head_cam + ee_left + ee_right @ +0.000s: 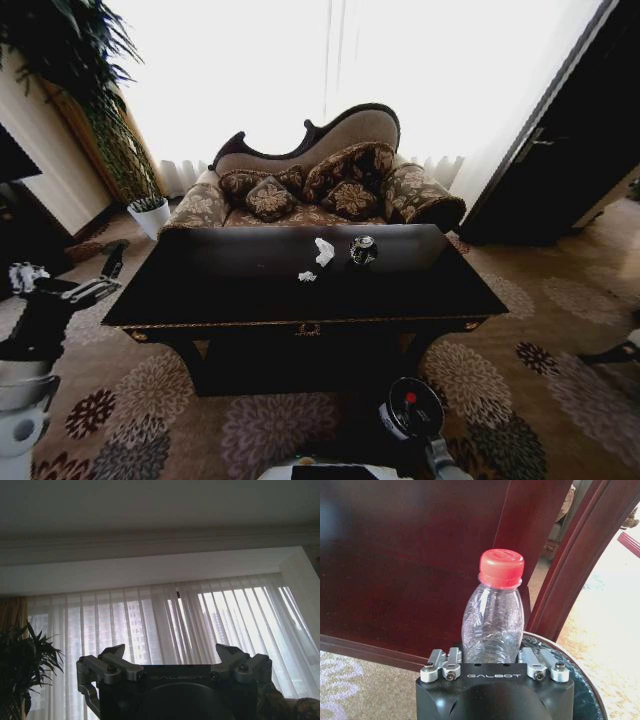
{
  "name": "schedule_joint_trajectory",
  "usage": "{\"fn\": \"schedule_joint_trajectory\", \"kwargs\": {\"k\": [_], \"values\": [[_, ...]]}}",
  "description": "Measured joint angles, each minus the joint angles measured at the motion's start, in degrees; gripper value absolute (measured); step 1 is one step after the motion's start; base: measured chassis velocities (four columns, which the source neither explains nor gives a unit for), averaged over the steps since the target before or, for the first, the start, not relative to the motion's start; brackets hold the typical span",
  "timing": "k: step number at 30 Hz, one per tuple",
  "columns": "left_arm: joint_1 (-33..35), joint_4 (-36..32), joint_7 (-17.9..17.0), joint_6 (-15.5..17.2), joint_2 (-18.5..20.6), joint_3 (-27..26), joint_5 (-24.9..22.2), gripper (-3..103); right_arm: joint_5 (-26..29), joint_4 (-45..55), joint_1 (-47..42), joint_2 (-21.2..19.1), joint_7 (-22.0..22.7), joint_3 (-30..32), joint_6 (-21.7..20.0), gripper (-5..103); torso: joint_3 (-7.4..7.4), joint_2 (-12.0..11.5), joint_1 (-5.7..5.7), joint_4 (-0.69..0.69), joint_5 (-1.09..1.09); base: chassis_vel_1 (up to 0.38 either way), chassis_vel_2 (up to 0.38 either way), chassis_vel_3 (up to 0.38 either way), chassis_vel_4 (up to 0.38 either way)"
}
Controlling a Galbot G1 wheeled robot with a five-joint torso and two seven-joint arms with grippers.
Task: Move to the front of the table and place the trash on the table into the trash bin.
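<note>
The black bench (250, 290) stands across the middle of the room in front of the robot, well ahead of both sets of fingers, and it carries what is left to clear: a small dark can (363, 250) and, just beside it, white paper wads (322, 254). Below the near edge of the bench sits the round black bin (410, 412), and the right gripper (494, 666) is directly over its rim (580, 680), its fingers opening around the lower body of the clear bottle (494, 615), which stands upright between them with its red cap (501, 567) pointing away from the wrist toward the bench's underside and leg. The likely trouble here is the drop: the bottle looks to sit toward one side of the opening, so if the fingers let go while it is off centre or tipped, it could clip the rim and roll onto the carpet; the light, slick plastic could also slip early if the grip is shallow. The right arm is lowered and reaches down in front of the base. The left gripper (175, 662) is held off to the robot's left, raised and aimed up at the curtained window, its fingers spread wide with nothing between them.
</note>
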Motion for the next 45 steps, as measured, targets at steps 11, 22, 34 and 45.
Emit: {"fn": "schedule_joint_trajectory", "kwargs": {"k": [11,22,34,45], "values": [[-0.05,0.11,0.19,-0.09,-0.39,0.41,0.41,100,0.50,2.08,-0.39,-0.10,0.04,-0.07,0.10,83,0.00,0.00,0.00,0.01,-0.01,0.000,0.000,0.000,0.000],[0.14,-0.20,0.28,-0.10,-0.76,0.26,0.47,100,1.09,7.72,-3.08,-1.04,0.62,1.39,-0.06,100,0.00,0.00,0.00,0.01,-0.02,0.000,0.000,0.000,0.000],[-0.57,0.37,-0.61,0.14,-2.52,1.26,2.18,100,2.13,29.26,-16.09,-0.30,1.93,10.07,-6.80,100,0.00,0.00,0.00,-0.01,-0.02,0.000,0.000,0.000,0.000],[-0.91,1.17,-0.69,0.18,-2.93,1.83,2.85,100,8.56,51.14,-28.20,1.97,0.41,20.64,-15.24,100,0.00,0.00,0.00,-0.01,-0.02,0.000,0.000,0.000,0.000]]}}
